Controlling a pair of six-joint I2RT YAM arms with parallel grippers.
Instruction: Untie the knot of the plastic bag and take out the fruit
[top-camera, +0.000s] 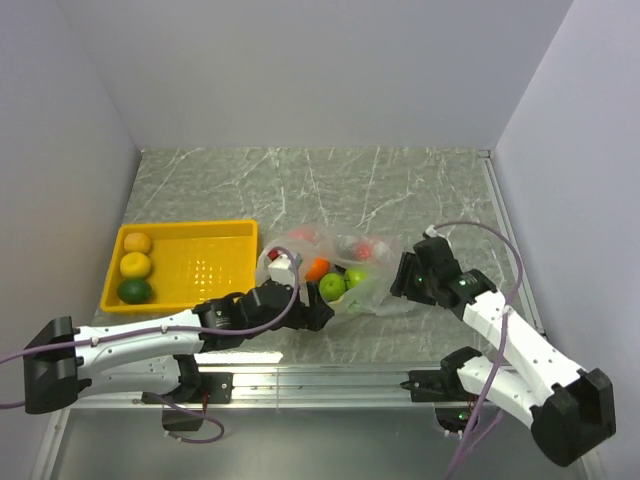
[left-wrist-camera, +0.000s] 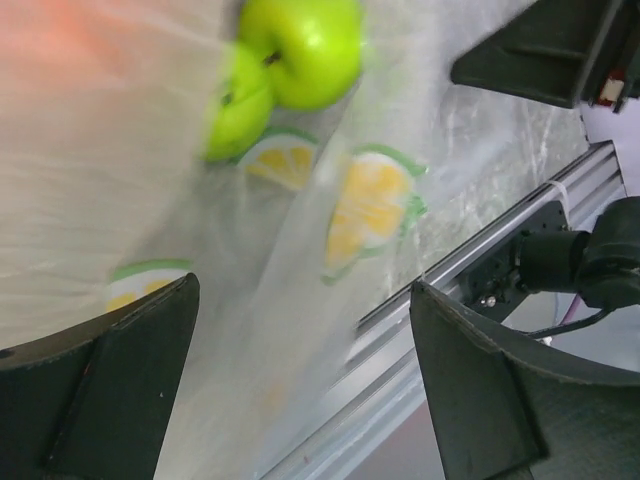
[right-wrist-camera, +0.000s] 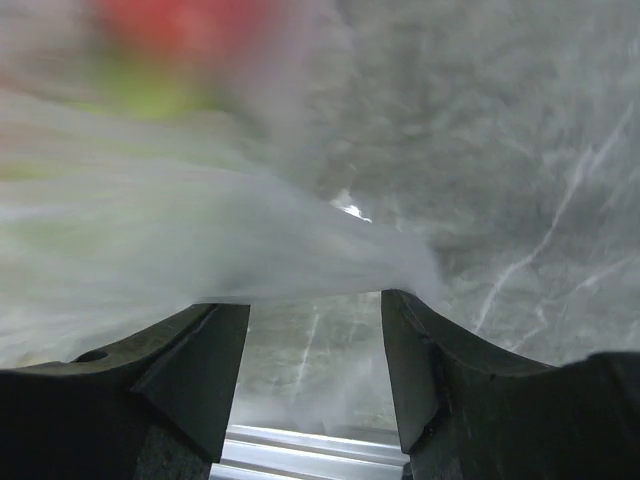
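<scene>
the plastic bag (top-camera: 380, 292) lies crumpled on the table (top-camera: 300, 180) between the two arms, just right of the yellow tray (top-camera: 200, 265), and the fruit (top-camera: 333, 285) is inside it: two green apples (left-wrist-camera: 300, 45) at the near edge, an orange one (top-camera: 317, 268) beside them, something red (top-camera: 366, 248) further back. the left gripper (left-wrist-camera: 300, 300) hangs low over the bag's near-left side with its jaws wide, nothing between them but loose film printed with lemon slices; that spread looks meant to straddle a fold of plastic rather than a fruit. the right gripper (right-wrist-camera: 315, 310) sits at the bag's right edge, jaws about half apart and holding nothing, the blurred film lying just past them with bare table showing in the gap. with one arm on each side, the bag looks set up to be pinched from both ends and pulled open. the knot cannot be picked out in any view, so i cannot say whether it is undone; as far as the top view shows, no task fruit lies outside the bag, so the taking-out seems not yet begun. the tray holds two yellow fruits (top-camera: 134, 264) and a dark green one (top-camera: 133, 290), apart from the bag.
</scene>
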